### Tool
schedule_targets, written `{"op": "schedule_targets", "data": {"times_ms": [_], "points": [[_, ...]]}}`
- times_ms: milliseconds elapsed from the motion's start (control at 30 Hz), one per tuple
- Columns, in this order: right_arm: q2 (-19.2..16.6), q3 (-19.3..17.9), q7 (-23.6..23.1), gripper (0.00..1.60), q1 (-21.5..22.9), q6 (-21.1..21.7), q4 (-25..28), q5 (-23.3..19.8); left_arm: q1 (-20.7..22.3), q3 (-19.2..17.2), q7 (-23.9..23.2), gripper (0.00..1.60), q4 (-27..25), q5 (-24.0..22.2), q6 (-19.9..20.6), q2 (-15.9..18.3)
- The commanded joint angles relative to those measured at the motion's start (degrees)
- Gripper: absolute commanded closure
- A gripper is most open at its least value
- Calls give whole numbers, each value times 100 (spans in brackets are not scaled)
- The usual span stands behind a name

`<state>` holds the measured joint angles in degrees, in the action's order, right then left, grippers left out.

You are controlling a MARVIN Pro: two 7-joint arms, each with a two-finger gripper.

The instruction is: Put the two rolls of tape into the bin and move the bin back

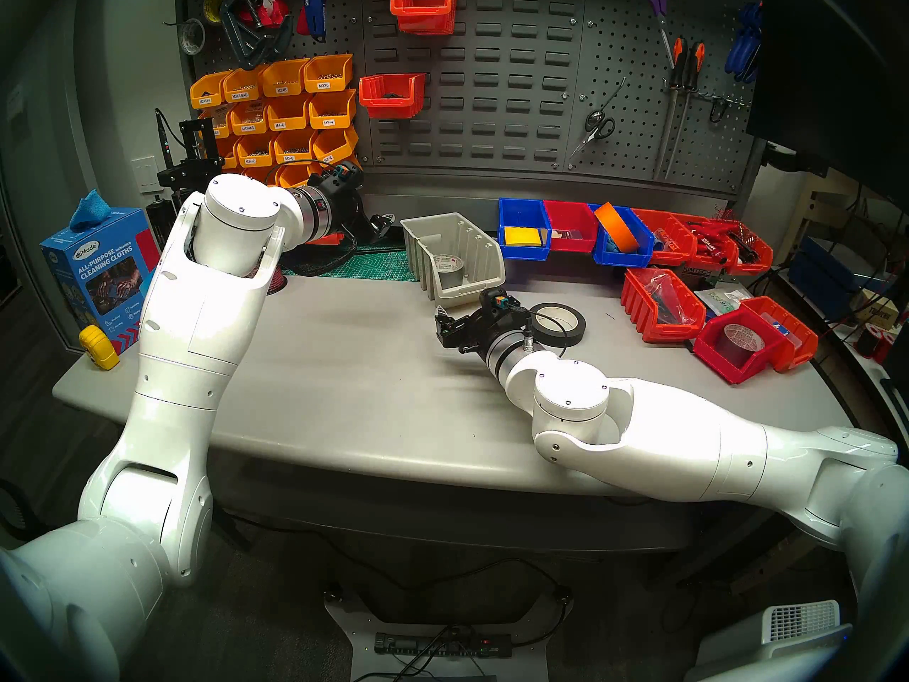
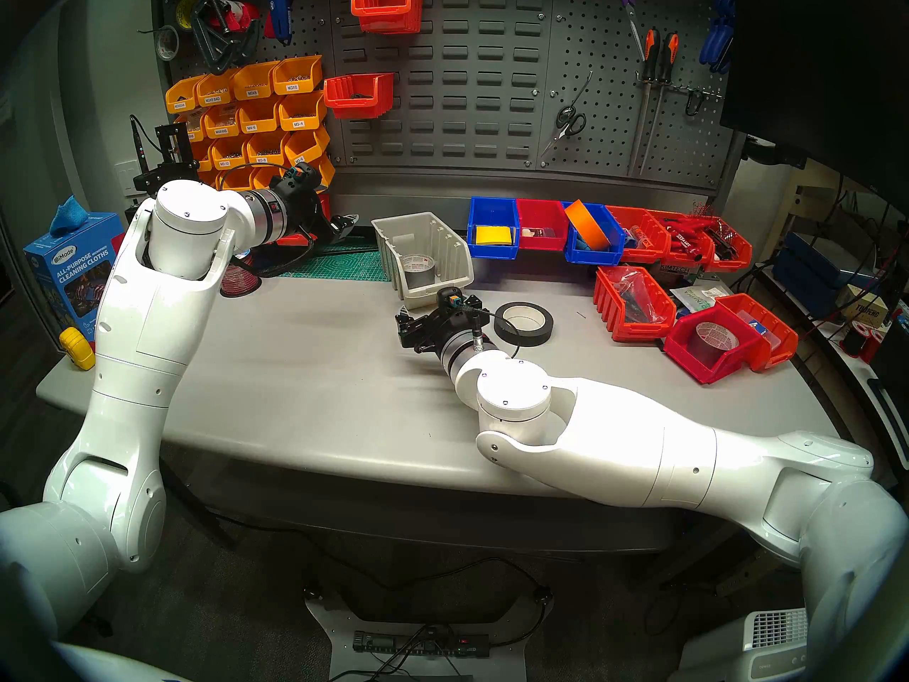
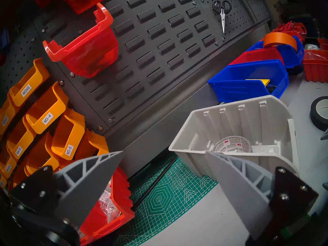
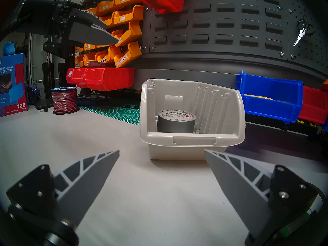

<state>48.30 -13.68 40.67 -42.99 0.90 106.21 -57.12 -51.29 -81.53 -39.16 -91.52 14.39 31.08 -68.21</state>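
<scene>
Your right gripper (image 4: 161, 156) is hanging low over the desk (image 1: 344, 371), jaws standing wide apart and holding nothing, pointing at the low front lip of the beige-grey bin (image 4: 192, 140). The bin is sitting on the desk just ahead of those fingers, not touching them as far as the right wrist view is showing.

The silver-grey roll (image 4: 175, 122) is already lying inside the bin, flat on the floor of it, printed white core facing up (3M print is reading clearly from both wrist views).

The black roll (image 1: 558, 324) is still lying flat on the desk outside the bin, just to the right of your right wrist. A black cable from the wrist is crossing over it in the head views. So you are looking at 1 of 2 rolls in.

Your left gripper (image 3: 164, 152) is holding up high at the back left, near the yellow wall bins (image 3: 46, 114), jaws also spread wide and empty. It is sitting above the green cutting mat (image 3: 170, 196), well left of the bin's rear corner.

Behind the bin to the right, a row of blue and red bins (image 1: 570, 233) is lining the back of the desk, 1 of them carrying an orange roll (image 1: 615, 226). A red wire spool (image 4: 64, 102) is standing on the left.
</scene>
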Motion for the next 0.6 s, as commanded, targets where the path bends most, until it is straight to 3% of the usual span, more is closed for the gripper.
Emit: {"op": "schedule_targets", "data": {"times_ms": [0, 267, 567], "points": [[-4, -42, -81, 0, 96, 9, -28, 21, 72, -37, 10, 0, -66, -10, -18, 2], [113, -107, -48, 0, 324, 338, -480, -40, 72, -37, 10, 0, -65, -9, -19, 1], [-225, -139, 116, 0, 424, 951, -184, -102, 72, -37, 10, 0, -65, -9, -21, 1]]}}
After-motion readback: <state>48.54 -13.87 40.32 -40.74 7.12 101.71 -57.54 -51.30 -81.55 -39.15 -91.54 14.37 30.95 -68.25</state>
